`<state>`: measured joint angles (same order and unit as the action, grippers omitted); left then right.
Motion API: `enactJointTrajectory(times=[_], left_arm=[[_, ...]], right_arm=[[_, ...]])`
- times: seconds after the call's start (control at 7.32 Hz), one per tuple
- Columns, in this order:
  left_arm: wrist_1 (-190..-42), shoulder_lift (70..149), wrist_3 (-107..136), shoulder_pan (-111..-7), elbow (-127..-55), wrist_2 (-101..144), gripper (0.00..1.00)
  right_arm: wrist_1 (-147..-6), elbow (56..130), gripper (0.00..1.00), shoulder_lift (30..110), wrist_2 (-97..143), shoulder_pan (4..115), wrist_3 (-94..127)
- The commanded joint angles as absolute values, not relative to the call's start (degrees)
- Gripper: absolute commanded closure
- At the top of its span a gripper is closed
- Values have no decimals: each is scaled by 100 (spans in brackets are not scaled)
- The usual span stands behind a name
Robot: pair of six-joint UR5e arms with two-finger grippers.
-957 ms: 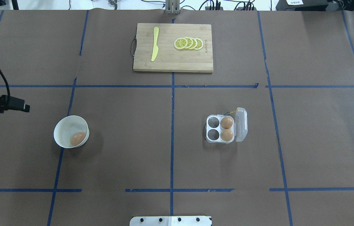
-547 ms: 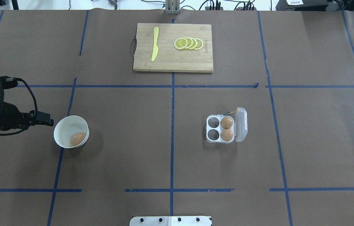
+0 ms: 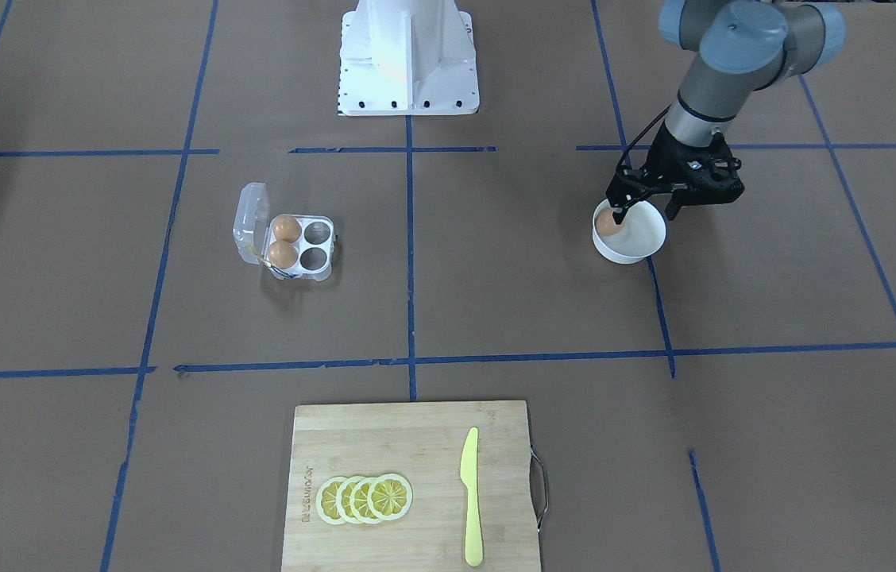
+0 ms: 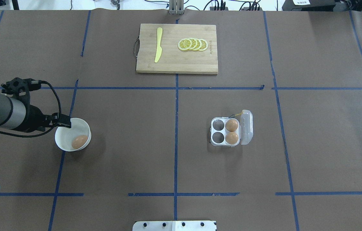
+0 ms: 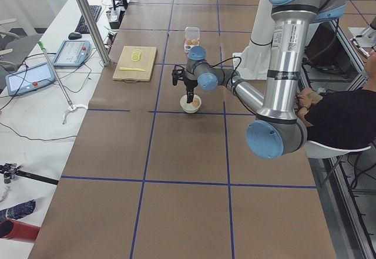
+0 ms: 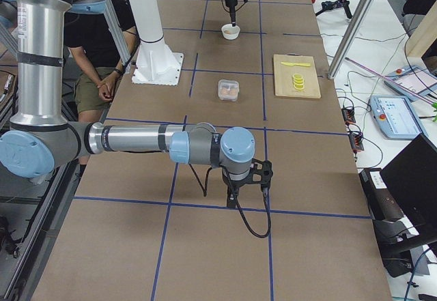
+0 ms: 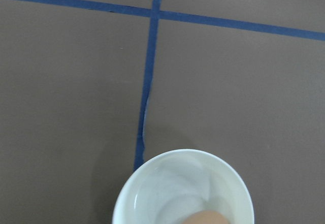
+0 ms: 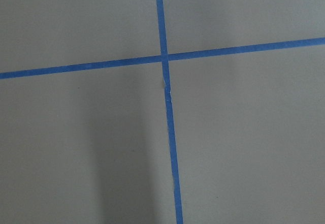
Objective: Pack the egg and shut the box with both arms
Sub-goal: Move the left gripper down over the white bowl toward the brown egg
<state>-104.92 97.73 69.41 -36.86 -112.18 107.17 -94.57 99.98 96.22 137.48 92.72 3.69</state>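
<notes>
So my left hand (image 3: pixel 643 213) was hanging right over the white bowl (image 4: pixel 66 143) with its fingers spread apart, nothing in them. The egg (image 4: pixel 79 141) I was after sat in the bottom of that bowl, against the side facing the box (image 4: pixel 218 137). The box was well apart on the tabletop with its lid (image 4: pixel 246 126) flipped open. Two eggs (image 4: pixel 231 125) filled the cups by the hinge and the other two cups were empty.

My worry was that the egg wasn't centred between my fingers. From the front view one finger looked lined up almost on top of it. If I'd dropped straight down, I figured that finger could land on the shell, or clip the bowl's rim and shove or tip the bowl. The egg is also smooth and sits on a curved wall, so a sloppy close could just squirt it sideways.

My right hand (image 6: pixel 235 197) was parked high over bare tabletop, far off. It was open.

Compared with a second earlier, my left arm had swung in from the edge of the tabletop to the bowl. The bowl, the egg and the box hadn't budged.
</notes>
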Motion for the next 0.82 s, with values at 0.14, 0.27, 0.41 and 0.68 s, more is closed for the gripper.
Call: enactJointTrajectory(times=[0.14, 0.27, 0.41, 0.68], left_arm=[[-11000, 9871, 7030, -3533, -10812, 10573, 12], [-11039, 9861, 7066, -3498, -10793, 10573, 12], [-11039, 9853, 7066, -3498, -10758, 10582, 13], [-11048, 9757, 7023, -3489, -10793, 10599, 21]], right_arm=[[-9457, 9949, 0, 9633, 13781, 9272, 360], [-9457, 9949, 0, 9633, 13781, 9272, 360], [-9457, 9949, 0, 9633, 13781, 9272, 360], [-9457, 9958, 0, 9633, 13781, 9272, 360]])
